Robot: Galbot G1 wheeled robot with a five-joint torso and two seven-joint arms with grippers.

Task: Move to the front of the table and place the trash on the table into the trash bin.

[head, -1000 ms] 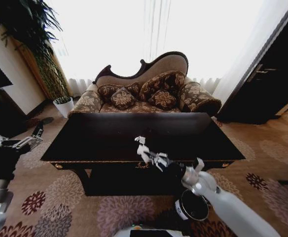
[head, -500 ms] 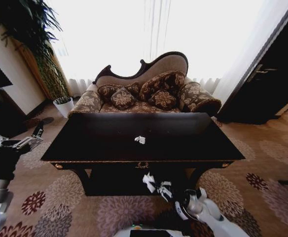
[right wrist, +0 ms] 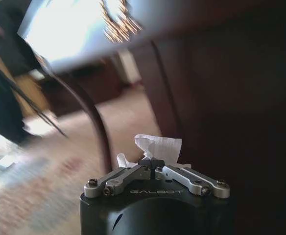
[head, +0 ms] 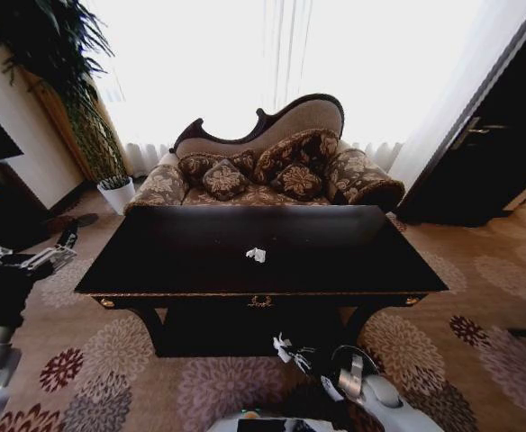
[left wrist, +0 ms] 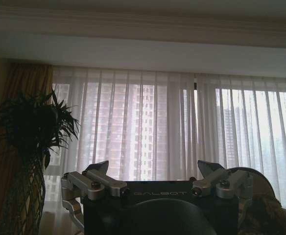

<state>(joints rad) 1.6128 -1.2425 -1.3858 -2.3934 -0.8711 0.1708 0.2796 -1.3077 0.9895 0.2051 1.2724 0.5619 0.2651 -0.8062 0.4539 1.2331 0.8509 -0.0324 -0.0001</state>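
The glossy dark table with gold trim stands right in front of me. One white tissue lump of trash lies near its middle. My right gripper hangs below the table's front edge, over the carpet, shut on another white tissue that sticks out above the closed fingers. The dark round trash bin stands on the floor just right of that gripper, mostly covered by my right arm. My left gripper is parked off the table's left end, its fingers spread open toward the curtains.
A patterned sofa with cushions stands behind the table. A white plant pot and a tall plant are at the back left. A dark door is on the right. Flowered carpet surrounds the table.
My right gripper has carried its tissue off the table top and down past the front edge, toward the bin. The tissue on the table and the left arm stayed put.
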